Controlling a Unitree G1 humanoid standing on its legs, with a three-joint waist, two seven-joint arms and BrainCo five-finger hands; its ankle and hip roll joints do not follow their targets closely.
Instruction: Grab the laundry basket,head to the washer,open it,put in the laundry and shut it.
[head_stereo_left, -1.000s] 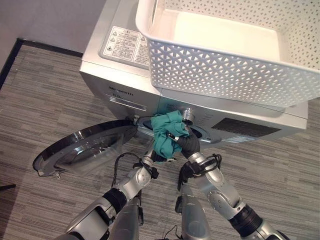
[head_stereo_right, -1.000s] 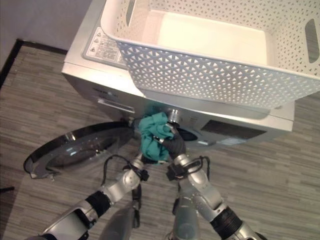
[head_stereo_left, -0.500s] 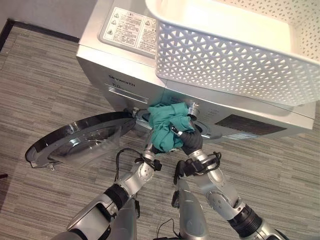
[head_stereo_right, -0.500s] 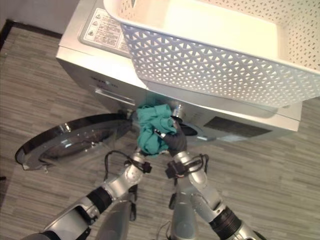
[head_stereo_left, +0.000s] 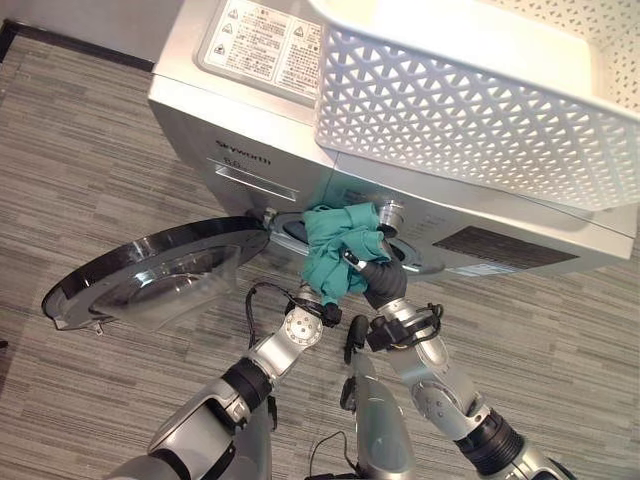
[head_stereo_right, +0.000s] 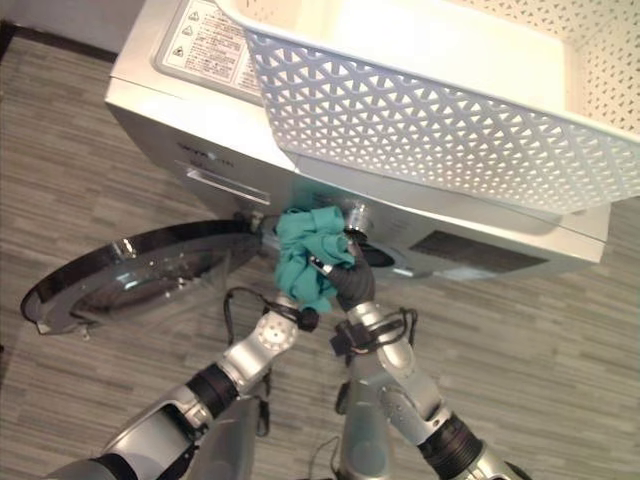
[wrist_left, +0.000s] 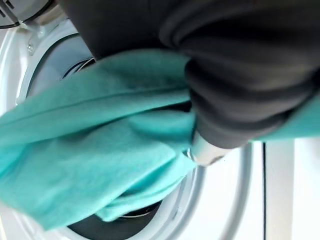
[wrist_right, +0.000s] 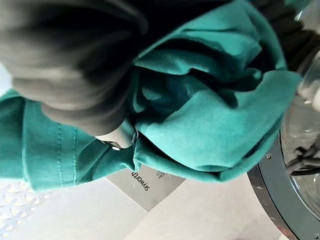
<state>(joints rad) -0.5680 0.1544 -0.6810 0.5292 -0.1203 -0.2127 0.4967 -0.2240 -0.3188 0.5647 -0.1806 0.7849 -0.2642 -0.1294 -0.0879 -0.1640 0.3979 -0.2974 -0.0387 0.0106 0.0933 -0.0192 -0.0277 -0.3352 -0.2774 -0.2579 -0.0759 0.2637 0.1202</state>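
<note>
Both hands are gripping my crumpled teal garment (head_stereo_left: 335, 250) at frame centre, right hand (head_stereo_left: 378, 280) and left hand (wrist_left: 235, 95) bunching it against the washer opening (wrist_left: 125, 222), below the white basket (head_stereo_left: 470, 110).

laundry spot, likely home — washer (head_stereo_left: 250, 120) | white basket (head_stereo_left: 480, 120) | wood-look floor (head_stereo_left: 90, 180)

Two silver-grey arms are seen, the left arm (head_stereo_left: 215, 415) and the right arm (head_stereo_left: 440, 390), each built of rounded metallic segments interrupted by a black ribbed band. Black cable loops are carried at the wrists. The left robot hand (wrist_left: 240, 75) and the right robot hand (head_stereo_left: 380, 283) are wrapped in dark ribbed covers.
</note>
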